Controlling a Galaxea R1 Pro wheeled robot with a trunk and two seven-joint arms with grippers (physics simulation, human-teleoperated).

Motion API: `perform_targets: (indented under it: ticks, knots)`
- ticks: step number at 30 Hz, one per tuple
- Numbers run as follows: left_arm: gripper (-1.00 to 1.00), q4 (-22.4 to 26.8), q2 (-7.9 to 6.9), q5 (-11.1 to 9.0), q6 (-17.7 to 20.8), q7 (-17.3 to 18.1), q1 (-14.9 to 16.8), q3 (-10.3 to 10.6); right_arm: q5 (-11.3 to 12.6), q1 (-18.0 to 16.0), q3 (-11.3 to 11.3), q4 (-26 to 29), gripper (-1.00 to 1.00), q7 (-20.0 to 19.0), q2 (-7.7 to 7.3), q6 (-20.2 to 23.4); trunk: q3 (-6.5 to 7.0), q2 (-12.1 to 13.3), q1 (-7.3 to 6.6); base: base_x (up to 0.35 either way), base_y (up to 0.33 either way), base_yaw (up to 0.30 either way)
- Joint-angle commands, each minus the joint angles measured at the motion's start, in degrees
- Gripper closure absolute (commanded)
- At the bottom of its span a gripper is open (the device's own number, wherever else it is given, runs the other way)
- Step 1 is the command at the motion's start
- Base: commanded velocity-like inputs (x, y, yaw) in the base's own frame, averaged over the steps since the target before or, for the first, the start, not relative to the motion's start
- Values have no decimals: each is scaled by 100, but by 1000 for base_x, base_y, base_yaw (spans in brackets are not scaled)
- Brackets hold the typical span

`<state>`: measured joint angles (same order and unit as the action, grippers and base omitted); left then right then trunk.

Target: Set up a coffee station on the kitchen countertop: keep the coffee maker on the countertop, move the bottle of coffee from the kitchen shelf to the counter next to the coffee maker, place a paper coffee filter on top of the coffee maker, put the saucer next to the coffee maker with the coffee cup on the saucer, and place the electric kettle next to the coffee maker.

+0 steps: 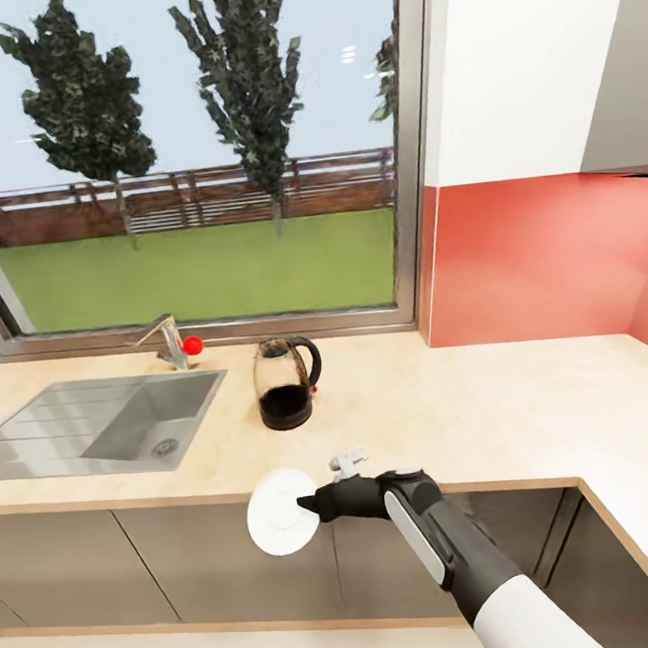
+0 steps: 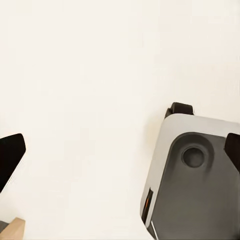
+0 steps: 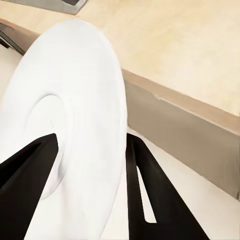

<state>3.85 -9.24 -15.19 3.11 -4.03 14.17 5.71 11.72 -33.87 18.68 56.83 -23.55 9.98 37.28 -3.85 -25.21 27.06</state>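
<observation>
My right gripper (image 1: pixel 306 505) is shut on the rim of a white saucer (image 1: pixel 277 512), which it holds on edge just in front of the countertop's (image 1: pixel 493 395) front edge, over the cabinet doors. In the right wrist view the saucer (image 3: pixel 75 110) stands between the two black fingers (image 3: pixel 145 180). A glass electric kettle (image 1: pixel 286 384) with a black base and handle stands on the counter beyond the saucer, right of the sink. In the left wrist view my left gripper (image 2: pixel 120 155) is open over the pale floor, its fingertips (image 2: pixel 10 155) far apart.
A steel sink (image 1: pixel 34 427) with a faucet (image 1: pixel 170 341) and a red knob (image 1: pixel 193 345) lies at the counter's left. A large window runs behind it; a red backsplash (image 1: pixel 548 258) is at the right. The robot's grey base (image 2: pixel 195 180) is below the left gripper.
</observation>
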Motion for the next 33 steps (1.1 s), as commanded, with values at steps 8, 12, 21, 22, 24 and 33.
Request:
perform_targets:
  ticks: [8, 12, 21, 22, 24, 33]
  knots:
    - [-100, 11, -53, -80, 37, -20, -186, 33, 24, -5, 0, 70, 100, 8, 2, 42, -12, -12, 5, 46, 316, 0]
    - [-100, 19, -44, -90, 32, -19, -197, 27, 31, -5, 4, 161, 100, 0, 2, 40, -12, -12, 5, 1, 338, 0]
    - [-100, 19, -23, -98, 32, -19, -195, 27, 25, -5, 223, 170, 100, 8, 2, 43, 33, -12, 5, 0, 338, 173]
    - [-100, 19, -32, -98, 32, -19, -197, 25, 27, -5, 261, 170, 100, 8, 2, 43, 39, -12, 5, 0, 338, 200]
    - [-100, 19, -43, -95, 32, -19, -196, 22, 30, -5, 339, 171, 100, 8, 2, 43, 50, -12, 5, 3, 338, 201]
    - [-100, 11, -74, -90, 32, -19, -226, 18, 32, -5, 1132, 245, 100, 1, 2, 35, 69, -12, 5, 113, 323, 70]
